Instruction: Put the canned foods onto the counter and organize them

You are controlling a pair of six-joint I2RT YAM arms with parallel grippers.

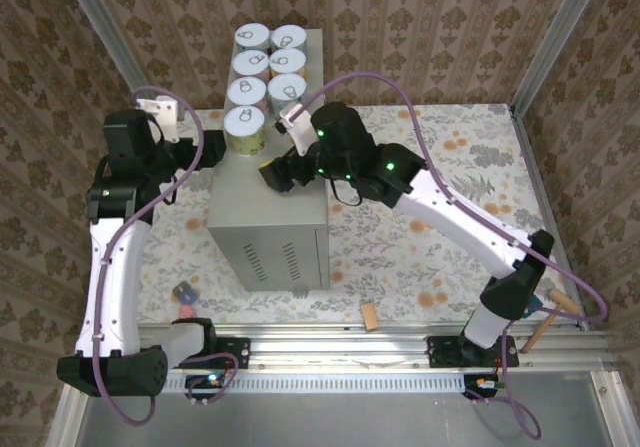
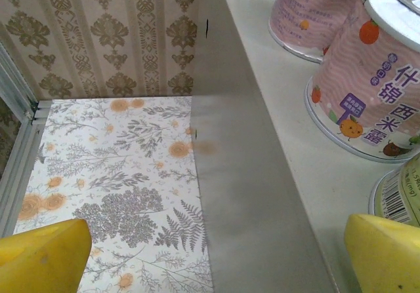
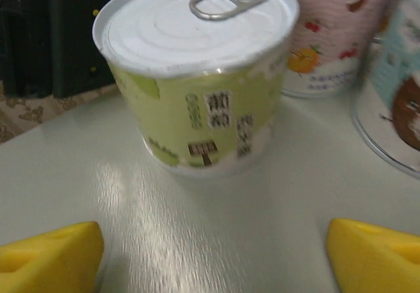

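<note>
From above, find seven small cylindrical white-lidded cans (image 1: 251, 63) upright in two rows at the far end of the tall grey metal counter (image 1: 270, 217). At the right wrist, read label print illegible from overhead: yellow-green can (image 3: 197, 103) standing free, right gripper (image 3: 210, 260) spread wide and empty before it. At the left wrist, see left gripper (image 2: 213, 267) equally wide, empty, astride the counter's edge near a pink can (image 2: 367, 90).

Seven cans (image 1: 287, 63) stand upright with white pull-tab lids, in two tight columns at the 12 o'clock end of the counter (image 1: 262, 202). The green can (image 1: 245, 127) is nearest, at the group's 7 o'clock. Counter: tall grey box, slotted side facing 6 o'clock.
</note>
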